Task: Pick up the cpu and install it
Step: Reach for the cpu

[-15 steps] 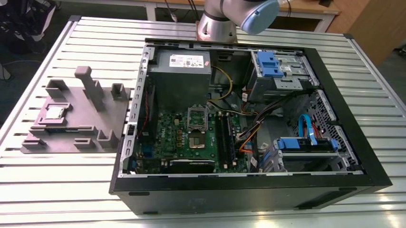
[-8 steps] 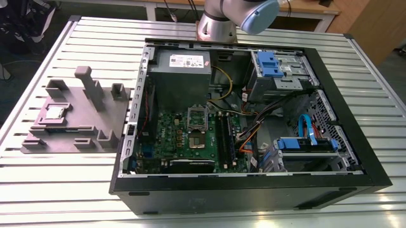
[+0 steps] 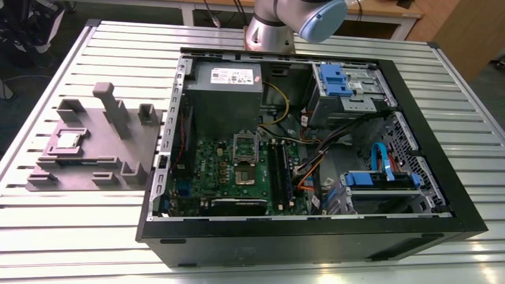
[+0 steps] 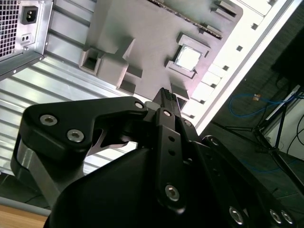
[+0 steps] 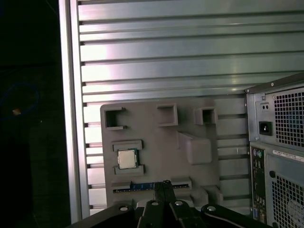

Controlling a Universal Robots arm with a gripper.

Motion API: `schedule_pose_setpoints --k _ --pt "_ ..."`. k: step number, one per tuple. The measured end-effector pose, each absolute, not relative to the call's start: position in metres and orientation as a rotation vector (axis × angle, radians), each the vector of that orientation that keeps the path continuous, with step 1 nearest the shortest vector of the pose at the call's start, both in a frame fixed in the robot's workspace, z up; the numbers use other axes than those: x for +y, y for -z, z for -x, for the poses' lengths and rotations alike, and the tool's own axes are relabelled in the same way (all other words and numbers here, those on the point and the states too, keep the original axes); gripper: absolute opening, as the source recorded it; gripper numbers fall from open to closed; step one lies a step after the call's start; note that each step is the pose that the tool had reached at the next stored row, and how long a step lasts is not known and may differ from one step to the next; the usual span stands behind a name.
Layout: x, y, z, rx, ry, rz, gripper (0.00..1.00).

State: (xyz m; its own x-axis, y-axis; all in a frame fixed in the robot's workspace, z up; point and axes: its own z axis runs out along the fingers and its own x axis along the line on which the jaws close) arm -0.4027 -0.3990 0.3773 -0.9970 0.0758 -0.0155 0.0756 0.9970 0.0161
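Silver-grey cpu point(image 5: 127, 159) is seated in a recess of the grey moulded tray point(image 5: 156, 142), ahead of the clenched, empty end effector point(image 5: 164, 183), well apart. Judged light, rigid, fragile underneath; opposite rim edges are favoured for gripping.

cpu point(image 3: 68, 140): left of frame, in a recess of the grey tray point(image 3: 101, 151)
computer case point(image 3: 316, 236): open, centre-right
arm point(image 3: 272, 29): top centre, behind case
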Motion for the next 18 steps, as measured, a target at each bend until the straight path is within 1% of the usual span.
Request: schedule_pose_setpoints --k 18 --pt "-0.399 -0.377 0.419 3.123 -0.024 -0.118 0.11"
